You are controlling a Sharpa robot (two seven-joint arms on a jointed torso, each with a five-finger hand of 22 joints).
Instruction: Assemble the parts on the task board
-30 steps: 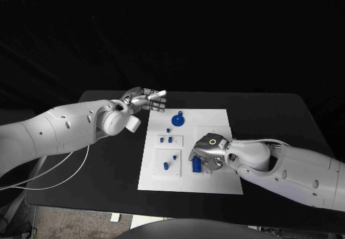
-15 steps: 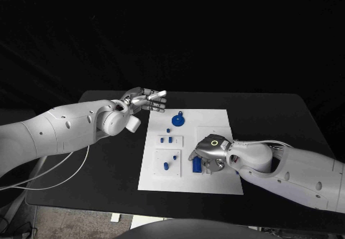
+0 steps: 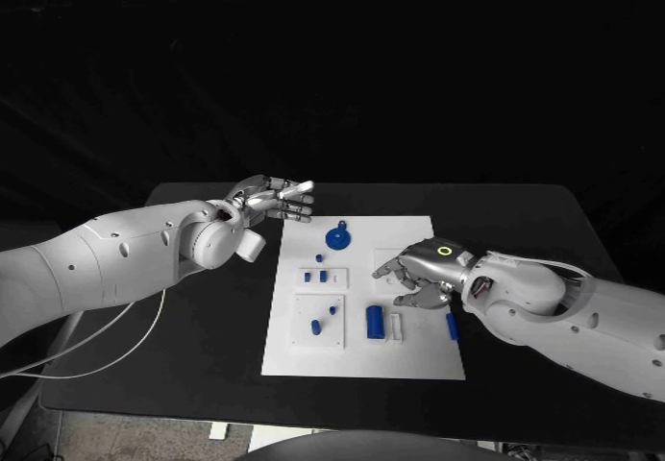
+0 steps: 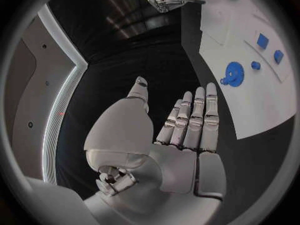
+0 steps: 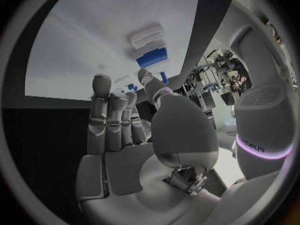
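Left hand (image 3: 273,198) raised, fingers (image 4: 199,116) straight — right hand (image 3: 424,271) empty, fingers curled.

The right robot hand (image 3: 423,274) has lifted off the long blue bar (image 3: 374,322) it was covering and drawn back toward the board's far right side. The bar now lies uncovered on the task board (image 3: 416,360), on the near side of that hand, with a smaller blue piece (image 3: 452,327) exposed just beside its wrist.

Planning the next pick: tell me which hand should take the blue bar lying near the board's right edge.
Right. The right hand hovers open over the task board, close to the blue bar; the left hand hangs open off the board's far left corner.
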